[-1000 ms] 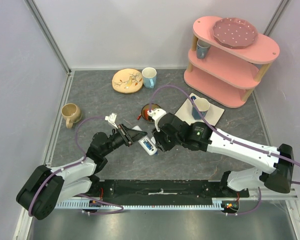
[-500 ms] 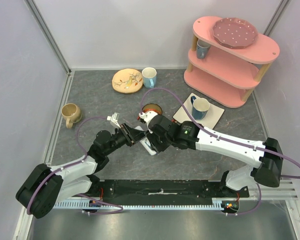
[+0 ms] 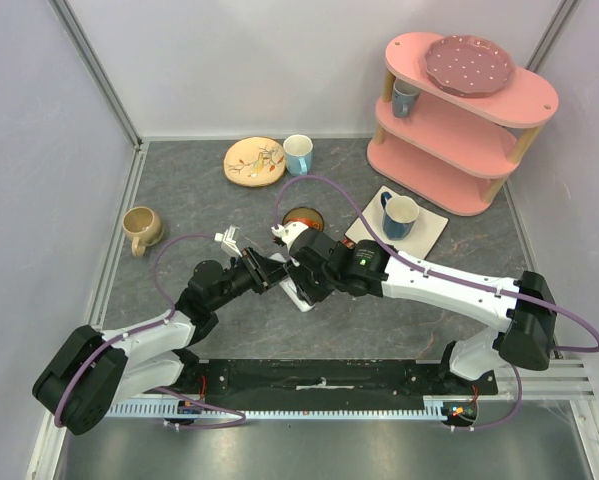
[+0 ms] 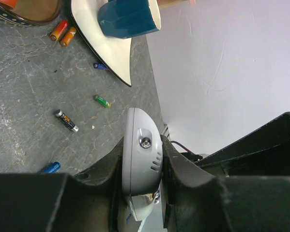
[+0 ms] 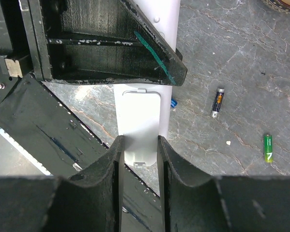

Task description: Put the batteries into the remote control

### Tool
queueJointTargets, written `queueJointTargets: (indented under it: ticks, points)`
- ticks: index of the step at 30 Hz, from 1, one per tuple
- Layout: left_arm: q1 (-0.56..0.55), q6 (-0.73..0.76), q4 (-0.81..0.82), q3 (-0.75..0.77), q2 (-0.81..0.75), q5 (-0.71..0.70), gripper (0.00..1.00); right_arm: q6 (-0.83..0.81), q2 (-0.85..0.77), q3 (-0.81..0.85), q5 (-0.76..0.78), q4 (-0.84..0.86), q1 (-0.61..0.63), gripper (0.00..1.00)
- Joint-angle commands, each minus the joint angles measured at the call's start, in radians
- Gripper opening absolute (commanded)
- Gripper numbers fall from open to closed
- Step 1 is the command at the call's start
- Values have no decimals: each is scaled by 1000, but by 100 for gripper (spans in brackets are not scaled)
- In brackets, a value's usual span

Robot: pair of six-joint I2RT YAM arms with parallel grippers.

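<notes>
The white remote control (image 4: 141, 159) is held off the table between both grippers. My left gripper (image 4: 141, 145) is shut on its rounded end. My right gripper (image 5: 139, 145) is shut on the other end, where the battery cover panel (image 5: 141, 104) faces the camera. In the top view the two grippers (image 3: 269, 270) (image 3: 301, 282) meet over the middle of the table, with the remote (image 3: 297, 295) partly hidden between them. Loose batteries lie on the table: a green one (image 4: 102, 101), a black one (image 4: 66, 120), a blue one (image 4: 50, 167) and two orange ones (image 4: 62, 33). The right wrist view shows the black (image 5: 217, 102) and green (image 5: 268, 147) ones.
A brown bowl (image 3: 302, 217) sits just behind the grippers. A blue mug (image 3: 399, 213) stands on a white square plate (image 3: 424, 232) to the right. A pink shelf (image 3: 459, 110) is at the back right, a tan mug (image 3: 141, 228) at the left, a plate (image 3: 253, 161) and a cup (image 3: 298, 153) at the back.
The right arm has shifted slightly left and down, its gripper still close to the left gripper at the remote. The left arm has barely moved.
</notes>
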Motion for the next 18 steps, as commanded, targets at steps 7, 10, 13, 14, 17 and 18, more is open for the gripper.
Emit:
queueJointTargets:
  ticks: [7,10,13,14,17,18]
  points:
    - [-4,19,76,24,-10,24,2,-15,7,40,-22,-9,6,0]
    - [-4,21,81,21,-10,27,2,-15,5,38,-25,-12,6,0]
    - [-4,19,82,21,-10,26,2,-17,3,35,-33,-14,6,0]
    - [-4,18,87,21,-9,27,2,-17,2,35,-33,-17,6,0]
    - [-4,18,90,21,-6,27,2,-17,2,32,-38,-19,7,0]
    - [-4,18,90,21,-6,27,2,-18,3,34,-38,-20,7,0]
